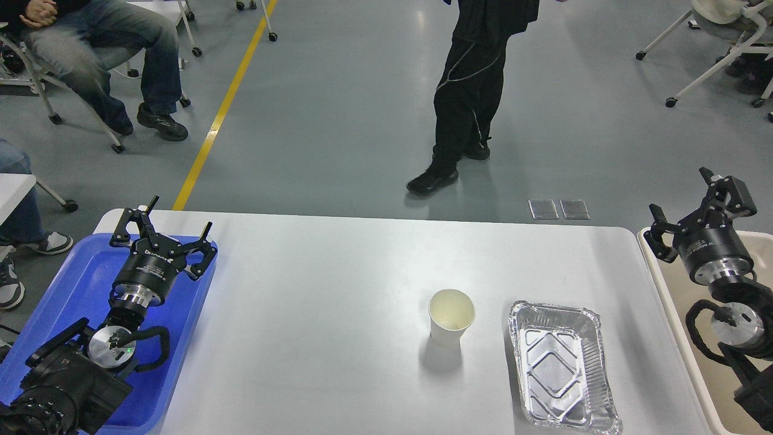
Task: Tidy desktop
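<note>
My left gripper [172, 226] spread wide, empty, above the blue tray [66, 284], my right gripper [685, 202] likewise open over the beige bin [676, 302], between them the white desktop [314, 314], upright paper cup [451, 316] beside foil tray [561, 365].

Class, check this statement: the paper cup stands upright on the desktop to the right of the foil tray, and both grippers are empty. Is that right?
Not quite. In the head view the paper cup stands upright on the desktop to the left of the foil tray, not the right. The left gripper and right gripper are indeed empty.
</note>
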Robot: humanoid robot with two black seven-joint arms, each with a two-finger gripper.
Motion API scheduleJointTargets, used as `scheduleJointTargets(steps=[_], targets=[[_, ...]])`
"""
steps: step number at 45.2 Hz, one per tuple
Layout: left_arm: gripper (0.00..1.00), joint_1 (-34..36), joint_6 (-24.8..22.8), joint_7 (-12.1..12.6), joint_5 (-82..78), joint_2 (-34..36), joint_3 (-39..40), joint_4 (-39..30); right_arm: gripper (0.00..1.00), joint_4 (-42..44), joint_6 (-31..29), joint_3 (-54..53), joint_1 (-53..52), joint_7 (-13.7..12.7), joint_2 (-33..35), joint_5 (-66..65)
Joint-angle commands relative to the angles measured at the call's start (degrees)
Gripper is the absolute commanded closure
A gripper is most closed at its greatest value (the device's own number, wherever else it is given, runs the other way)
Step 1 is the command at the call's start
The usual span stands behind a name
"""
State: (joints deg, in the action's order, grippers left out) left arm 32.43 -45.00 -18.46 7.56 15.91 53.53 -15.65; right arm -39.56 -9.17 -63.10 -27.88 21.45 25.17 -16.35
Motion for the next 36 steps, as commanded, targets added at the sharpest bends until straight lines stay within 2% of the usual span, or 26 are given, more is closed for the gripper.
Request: scheduleJointTargets(steps=[1,36], targets=[[0.00,0.0,0.0,0.1,0.0,0.0,0.0,0.0,0.00,-0.1,0.0,0.0,-0.2,0.0,-0.2,0.0],[0.00,0.0,0.0,0.0,0.0,0.0,0.0,0.0,0.00,-0.7,0.1,0.0,0.0,0.0,-0.7,0.0]])
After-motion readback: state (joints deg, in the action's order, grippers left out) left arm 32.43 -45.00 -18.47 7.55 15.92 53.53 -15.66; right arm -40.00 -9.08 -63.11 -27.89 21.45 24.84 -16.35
